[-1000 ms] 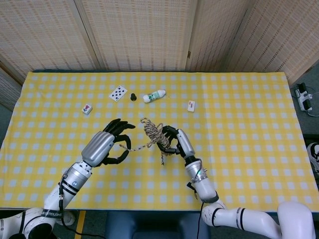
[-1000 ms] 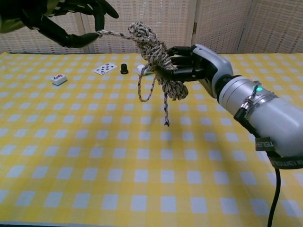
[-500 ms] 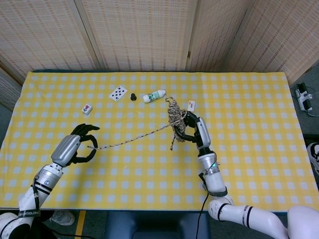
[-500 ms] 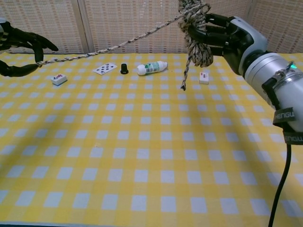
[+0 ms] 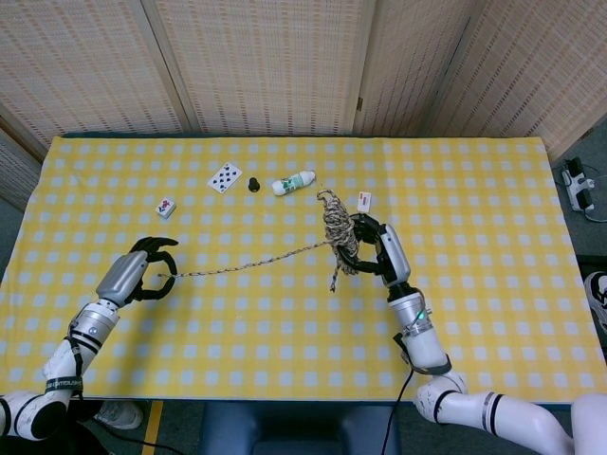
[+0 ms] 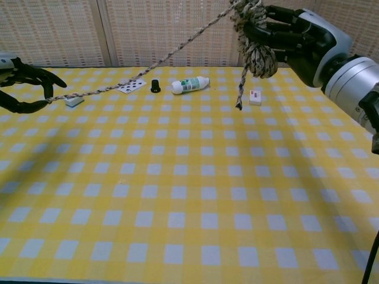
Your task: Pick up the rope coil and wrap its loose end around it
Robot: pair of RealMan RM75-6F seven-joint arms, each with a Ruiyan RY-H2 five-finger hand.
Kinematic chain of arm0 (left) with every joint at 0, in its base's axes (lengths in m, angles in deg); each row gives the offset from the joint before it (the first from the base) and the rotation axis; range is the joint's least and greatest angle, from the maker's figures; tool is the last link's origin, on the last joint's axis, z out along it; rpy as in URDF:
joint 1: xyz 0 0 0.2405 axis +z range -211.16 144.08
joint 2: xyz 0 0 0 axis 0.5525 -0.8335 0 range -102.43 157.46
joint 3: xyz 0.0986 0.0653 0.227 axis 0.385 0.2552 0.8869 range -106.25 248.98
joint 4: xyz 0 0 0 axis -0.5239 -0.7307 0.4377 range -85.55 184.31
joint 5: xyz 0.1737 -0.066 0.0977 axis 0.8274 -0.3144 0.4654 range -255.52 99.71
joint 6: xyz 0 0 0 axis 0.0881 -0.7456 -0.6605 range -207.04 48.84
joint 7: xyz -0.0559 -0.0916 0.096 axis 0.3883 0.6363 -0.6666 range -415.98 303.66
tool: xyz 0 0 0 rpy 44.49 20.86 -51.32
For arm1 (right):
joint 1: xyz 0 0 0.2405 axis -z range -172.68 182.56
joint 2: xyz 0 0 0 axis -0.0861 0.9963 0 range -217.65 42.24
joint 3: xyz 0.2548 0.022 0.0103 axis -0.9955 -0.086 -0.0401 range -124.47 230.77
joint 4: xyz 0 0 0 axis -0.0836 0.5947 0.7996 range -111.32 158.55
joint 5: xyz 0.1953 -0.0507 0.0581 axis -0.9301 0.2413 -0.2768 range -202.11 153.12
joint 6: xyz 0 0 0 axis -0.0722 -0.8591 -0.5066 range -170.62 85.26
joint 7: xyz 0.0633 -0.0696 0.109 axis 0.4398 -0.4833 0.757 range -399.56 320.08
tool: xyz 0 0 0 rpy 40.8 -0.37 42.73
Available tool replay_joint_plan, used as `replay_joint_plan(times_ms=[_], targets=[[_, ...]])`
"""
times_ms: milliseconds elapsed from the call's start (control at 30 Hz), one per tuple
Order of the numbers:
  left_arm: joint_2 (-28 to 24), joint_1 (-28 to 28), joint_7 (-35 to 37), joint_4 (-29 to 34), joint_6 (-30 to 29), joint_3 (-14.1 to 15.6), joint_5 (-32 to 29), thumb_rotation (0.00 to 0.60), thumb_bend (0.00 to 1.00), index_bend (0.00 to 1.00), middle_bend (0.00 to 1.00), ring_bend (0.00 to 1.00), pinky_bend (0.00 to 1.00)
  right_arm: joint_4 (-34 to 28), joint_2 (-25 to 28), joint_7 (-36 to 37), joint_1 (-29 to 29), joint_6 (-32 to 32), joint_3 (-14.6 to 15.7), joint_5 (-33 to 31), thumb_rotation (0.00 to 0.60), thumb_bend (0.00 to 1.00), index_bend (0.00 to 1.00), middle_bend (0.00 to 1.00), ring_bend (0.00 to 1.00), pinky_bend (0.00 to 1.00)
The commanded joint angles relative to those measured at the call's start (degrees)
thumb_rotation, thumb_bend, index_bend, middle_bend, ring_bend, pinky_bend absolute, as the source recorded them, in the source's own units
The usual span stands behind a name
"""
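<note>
Braided rope coil (image 5: pixel 338 230) sits gripped in the right hand (image 5: pixel 377 248); its loose end (image 5: pixel 247 264) runs taut leftward, pinched by the left hand (image 5: pixel 133 274).

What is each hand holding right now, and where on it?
Right hand grips the rope coil around its bundled middle; left hand pinches the far tip of its loose end.
</note>
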State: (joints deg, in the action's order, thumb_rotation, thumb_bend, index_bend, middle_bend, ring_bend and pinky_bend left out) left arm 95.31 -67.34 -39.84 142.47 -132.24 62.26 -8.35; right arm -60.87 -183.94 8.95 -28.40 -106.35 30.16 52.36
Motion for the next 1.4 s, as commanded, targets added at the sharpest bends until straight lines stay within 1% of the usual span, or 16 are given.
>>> replay_joint_plan(times_ms=[33, 233, 433, 533, 667, 900, 1000, 1100, 1167, 1267, 1400], targets=[[0.35, -0.82, -1.03, -0.01, 0.54, -0.48, 0.18, 0.6, 0.54, 0.63, 0.21, 0.12, 0.0, 0.2, 1.84, 2.55, 0.01, -0.18, 2.06, 3.62, 0.6, 0.72, 0.75, 0.59, 0.63, 0.64], [0.17, -3.54, -5.74, 1.45, 1.81, -2.03, -0.43, 0.6, 0.54, 0.63, 0.21, 0.12, 0.0, -0.87, 5.88, 7.07, -0.83, 1.07, 6.19, 9.6, 0.6, 0.72, 0.75, 0.6, 0.64, 0.64], [-0.5, -7.21, -13.22, 3.81, 3.11, -3.82, -2.33, 0.6, 0.54, 0.63, 0.21, 0.11, 0.0, -3.84, 9.85, 6.13, -2.44, 2.77, 10.2, 14.24, 0.6, 0.72, 0.75, 0.6, 0.64, 0.64], [-0.72, -9.1, -17.69, 5.21, 3.33, -4.52, -3.52, 0.6, 0.54, 0.62, 0.21, 0.1, 0.0, -5.66, 11.37, 4.79, -3.36, 4.19, 11.73, 15.14, 0.6, 0.72, 0.75, 0.6, 0.64, 0.64], [-0.5, -11.47, -22.92, 6.88, 3.06, -5.5, -5.22, 0.6, 0.54, 0.62, 0.21, 0.09, 0.0, -7.78, 12.41, 2.38, -4.77, 6.9, 13.27, 14.86, 0.6, 0.72, 0.75, 0.6, 0.64, 0.64], [1.64, -15.03, -30.39, 9.18, 0.67, -6.9, -6.64, 0.6, 0.54, 0.61, 0.21, 0.08, 0.0, -9.71, 10.66, -2.45, -7.28, 12.22, 14.55, 10.9, 0.6, 0.72, 0.75, 0.6, 0.64, 0.64], [2.68, -16.2, -32.98, 9.57, -0.15, -6.94, -6.38, 0.6, 0.54, 0.61, 0.21, 0.08, 0.0, -10.17, 9.73, -4.91, -8.15, 14.03, 14.45, 8.72, 0.6, 0.72, 0.75, 0.6, 0.64, 0.64], [3.19, -16.69, -34.1, 9.82, -0.6, -6.93, -6.31, 0.6, 0.54, 0.61, 0.21, 0.08, 0.0, -10.45, 9.22, -6.22, -8.49, 14.85, 14.19, 7.14, 0.6, 0.72, 0.75, 0.6, 0.64, 0.65], [3.87, -17.31, -35.29, 10.3, -1.1, -6.94, -5.98, 0.6, 0.54, 0.6, 0.21, 0.08, 0.0, -10.69, 8.46, -7.89, -9.01, 16.04, 13.77, 4.87, 0.6, 0.72, 0.75, 0.6, 0.65, 0.65], [5.52, -18.49, -36.85, 12.2, -2.09, -6.96, -4.03, 0.6, 0.54, 0.6, 0.21, 0.08, 0.0, -10.48, 6.18, -10.89, -10.22, 18.73, 12.64, -0.79, 0.6, 0.72, 0.75, 0.6, 0.64, 0.65], [6.25, -18.79, -38.0, 14.62, -3.13, -6.0, -1.26, 0.6, 0.54, 0.6, 0.21, 0.07, 0.0, -10.87, 4.42, -12.35, -10.74, 20.57, 11.37, -6.67, 0.6, 0.72, 0.75, 0.6, 0.65, 0.65]])
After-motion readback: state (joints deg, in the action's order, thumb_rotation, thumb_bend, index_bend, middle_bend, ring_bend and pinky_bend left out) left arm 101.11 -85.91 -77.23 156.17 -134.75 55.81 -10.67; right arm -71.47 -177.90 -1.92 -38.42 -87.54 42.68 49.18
